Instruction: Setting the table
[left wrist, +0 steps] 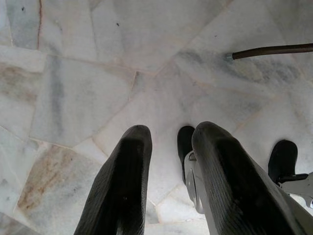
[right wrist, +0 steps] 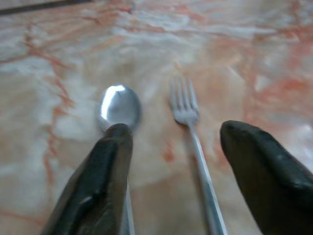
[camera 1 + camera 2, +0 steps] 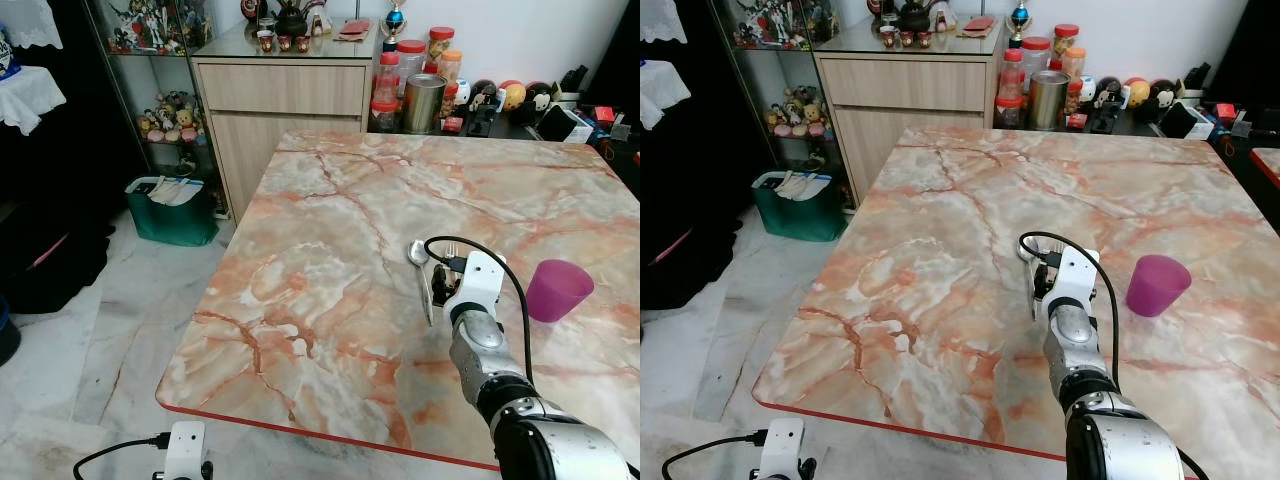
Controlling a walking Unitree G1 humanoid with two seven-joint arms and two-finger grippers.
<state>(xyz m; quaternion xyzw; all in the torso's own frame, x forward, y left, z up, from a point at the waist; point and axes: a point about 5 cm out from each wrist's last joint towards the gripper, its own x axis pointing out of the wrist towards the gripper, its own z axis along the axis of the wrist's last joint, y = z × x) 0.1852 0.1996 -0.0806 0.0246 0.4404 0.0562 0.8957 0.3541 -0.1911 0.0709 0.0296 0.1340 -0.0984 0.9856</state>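
Note:
A silver spoon (image 2: pixel 119 106) and a silver fork (image 2: pixel 185 105) lie side by side on the orange-veined marble table (image 3: pixel 300 300), in its right half. My right gripper (image 2: pixel 176 161) hovers low over their handles, open. One finger (image 2: pixel 105 166) covers the spoon's handle, and the fork's handle runs between the two fingers. From the head, the spoon (image 3: pixel 418 252) lies just left of the right wrist. A purple cup (image 3: pixel 558 290) stands upright to the right of that wrist. My left gripper (image 1: pixel 171 134) hangs open over the marble floor, holding nothing.
A wooden cabinet (image 3: pixel 285 100) with a tea set stands beyond the table's far edge. Jars and a metal tin (image 3: pixel 424 102) crowd beside it. A green bin (image 3: pixel 172 210) sits on the floor to the left, by a glass figurine shelf. The table's near edge is red-trimmed.

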